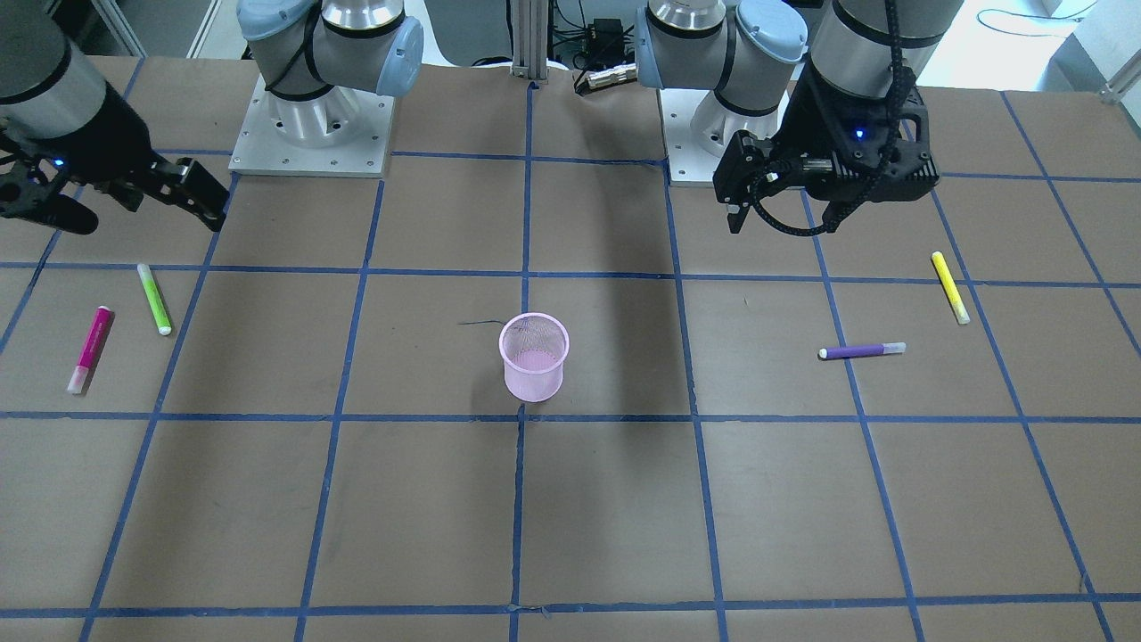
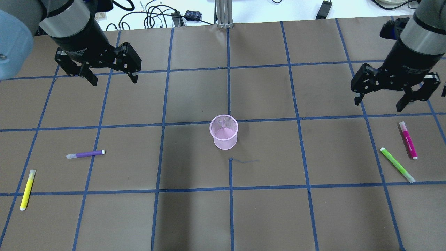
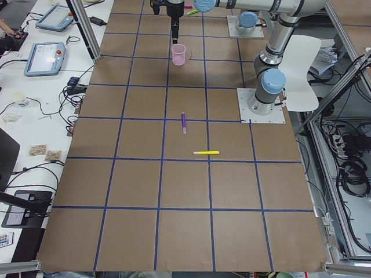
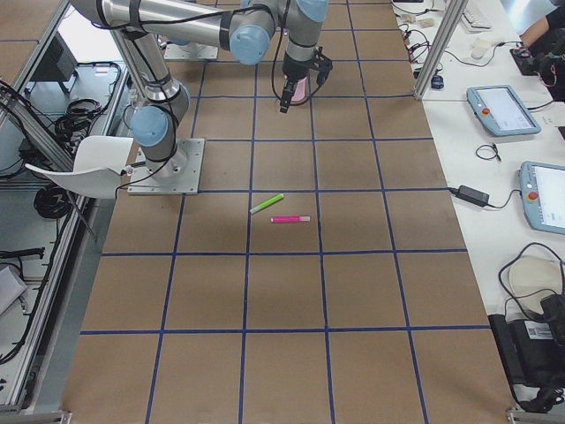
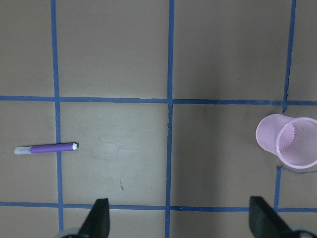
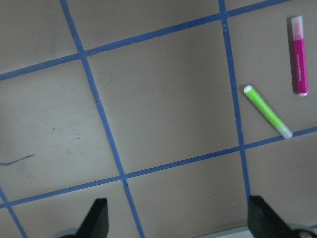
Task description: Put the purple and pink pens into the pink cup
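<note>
The pink mesh cup stands upright at the table's middle; it also shows in the front view and the left wrist view. The purple pen lies flat on the robot's left side, also in the left wrist view. The pink pen lies flat on the right side, also in the right wrist view. My left gripper is open and empty, above the table beyond the purple pen. My right gripper is open and empty, above the table just beyond the pink pen.
A yellow pen lies nearer the robot than the purple pen, at the left edge. A green pen lies beside the pink pen, toward the cup. Blue tape lines grid the brown table. Cables lie past the far edge.
</note>
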Motion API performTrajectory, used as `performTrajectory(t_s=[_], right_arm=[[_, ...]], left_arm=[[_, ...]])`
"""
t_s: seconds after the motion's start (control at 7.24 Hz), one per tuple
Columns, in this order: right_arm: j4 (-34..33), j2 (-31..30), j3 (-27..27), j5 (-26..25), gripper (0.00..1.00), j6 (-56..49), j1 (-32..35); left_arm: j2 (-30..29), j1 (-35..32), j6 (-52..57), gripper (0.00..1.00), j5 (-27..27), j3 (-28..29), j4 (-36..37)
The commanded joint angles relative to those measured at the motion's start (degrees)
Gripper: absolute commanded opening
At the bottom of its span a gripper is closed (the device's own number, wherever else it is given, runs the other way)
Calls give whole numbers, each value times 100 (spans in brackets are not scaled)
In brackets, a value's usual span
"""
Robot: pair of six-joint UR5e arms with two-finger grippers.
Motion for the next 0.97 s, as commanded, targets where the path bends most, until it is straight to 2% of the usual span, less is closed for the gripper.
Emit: performTrajectory(t_s=[0.0,0.14,0.41,0.69,0.83], right_arm=[[-1141,94,596,-162,100,-1621,-861],[-1564,103,896,-137,100,-2245,-1361],[-2477,627,1197,-136,100,-3363,-2048],[-3209,1225,1206,-171,100,-3622,-2245],[-3246,1428,1224,-172,100,-3387,-2254]], left_arm=[[9,-3,8,100,3,-3,5],[9,-3,0,100,-6,-3,-3],[9,-3,-1,100,-6,-3,-3],[9,5,-1,100,-6,-3,-3],[9,6,-1,100,-6,-3,-3]])
